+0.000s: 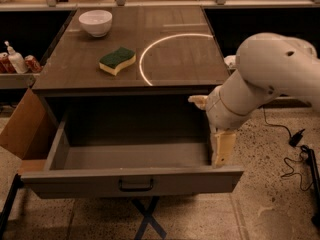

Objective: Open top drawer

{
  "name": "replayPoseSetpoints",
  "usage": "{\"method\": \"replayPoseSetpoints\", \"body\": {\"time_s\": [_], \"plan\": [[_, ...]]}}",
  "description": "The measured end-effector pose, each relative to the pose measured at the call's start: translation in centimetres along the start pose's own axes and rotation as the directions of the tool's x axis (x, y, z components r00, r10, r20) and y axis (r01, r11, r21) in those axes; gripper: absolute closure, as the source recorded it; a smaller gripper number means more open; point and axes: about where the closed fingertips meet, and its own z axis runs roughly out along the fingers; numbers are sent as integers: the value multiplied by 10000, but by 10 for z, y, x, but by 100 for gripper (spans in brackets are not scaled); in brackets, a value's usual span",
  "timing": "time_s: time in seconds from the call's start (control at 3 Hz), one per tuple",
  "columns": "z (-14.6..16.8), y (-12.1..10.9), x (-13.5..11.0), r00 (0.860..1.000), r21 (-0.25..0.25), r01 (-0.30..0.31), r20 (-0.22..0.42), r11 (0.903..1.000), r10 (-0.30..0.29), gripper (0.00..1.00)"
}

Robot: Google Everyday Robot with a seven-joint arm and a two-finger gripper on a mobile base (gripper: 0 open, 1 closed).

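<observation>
Camera view looks down on a grey cabinet (165,81) with the drawer (75,181) pulled well out from under its top, the deep grey box open to view. The drawer's wide front panel faces the camera and carries a small dark bar handle (136,185) at its middle.

The white arm (270,69) reaches in from the right. The gripper (215,134) hangs at the drawer's right wall, near the front right corner, with a cream tip pointing down just behind the front panel. The gripper is spread; it cannot be told from this angle whether it touches the drawer wall.

On the cabinet top, a white bowl (95,22) sits at the far left, and a green-and-yellow sponge (117,60) lies nearer, beside a bright curved ring of light (150,51).

On a shelf to the left stand a pump bottle (15,59) and what look like two red cans (32,63); their labels are too small to read. A cardboard box (22,129) leans against the drawer's left side. Dark cables (295,149) lie on the speckled floor at the right.
</observation>
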Motion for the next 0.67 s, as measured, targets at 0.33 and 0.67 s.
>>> {"method": "replayPoseSetpoints", "body": {"time_s": [0.33, 0.67], "plan": [[-36, -21, 5, 9998, 477, 209, 52, 9986, -211, 0], [-54, -40, 10, 9985, 808, 333, 397, 9962, -366, 0]]}}
